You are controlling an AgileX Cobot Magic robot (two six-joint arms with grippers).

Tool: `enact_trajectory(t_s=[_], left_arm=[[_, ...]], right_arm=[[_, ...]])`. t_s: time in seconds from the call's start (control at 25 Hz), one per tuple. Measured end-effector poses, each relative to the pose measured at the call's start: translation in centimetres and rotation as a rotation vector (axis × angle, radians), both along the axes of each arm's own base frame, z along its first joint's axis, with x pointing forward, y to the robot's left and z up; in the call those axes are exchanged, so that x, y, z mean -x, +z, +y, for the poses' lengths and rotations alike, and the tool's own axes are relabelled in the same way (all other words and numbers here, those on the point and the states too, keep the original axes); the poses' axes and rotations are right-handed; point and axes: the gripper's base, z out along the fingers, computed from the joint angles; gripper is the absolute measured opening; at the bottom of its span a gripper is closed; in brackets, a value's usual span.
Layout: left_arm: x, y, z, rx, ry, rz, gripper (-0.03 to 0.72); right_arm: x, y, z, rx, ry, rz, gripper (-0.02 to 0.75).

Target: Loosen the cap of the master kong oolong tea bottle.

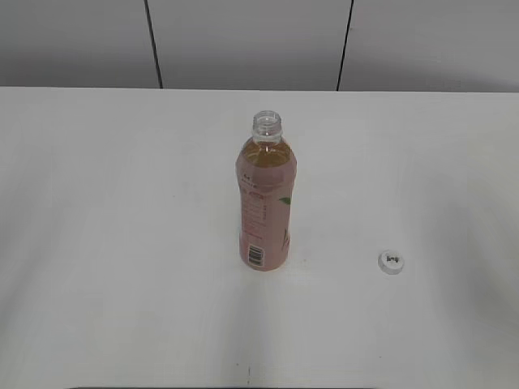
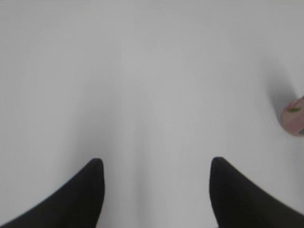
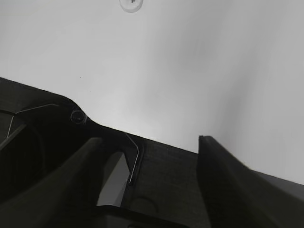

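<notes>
The bottle stands upright near the middle of the white desk, its neck bare. The cap lies on the desk well apart, to its right. The left pincer and right pincer both gape wide, holding nothing.

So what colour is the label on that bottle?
Pale pink, with a barcode near the bottom; the label on the bottle shows best in the exterior view.

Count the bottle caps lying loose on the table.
1. The small round white plastic cap lies on the white table, right of the uncapped clear plastic tea bottle, apart from it.
</notes>
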Motion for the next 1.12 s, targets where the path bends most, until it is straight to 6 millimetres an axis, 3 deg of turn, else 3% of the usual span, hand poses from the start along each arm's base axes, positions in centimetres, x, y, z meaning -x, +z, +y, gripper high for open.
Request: enact_trajectory(t_s=[0.2,0.32,0.48,0.88,1.12], left_arm=[[3.4,-0.8,0.6,-0.015,-0.014,-0.043,0.435],[4.2,-2.1,0.5,0.002,-0.036,-0.052,0.435],[5.4,-2.4,0.4,0.033,-0.051,-0.116,0.434],[7.9,-2.4,0.4,0.023,-0.125,-0.263,0.434],[8.0,-2.4,0.3,0.017,-0.147,-0.272,0.433]], right_arm=[[4.3,-0.5,-1.3,-0.011,-0.01,-0.132,0.461],[6.3,-1.8,-2.0,-0.003,-0.013,-0.188,0.461],[8.6,-3.7,-2.9,0.016,-0.017,-0.238,0.457],[13.1,-2.6,-4.1,-0.074,-0.055,-0.541,0.422],[15.9,-2.5,-4.8,-0.127,-0.066,-0.714,0.385]])
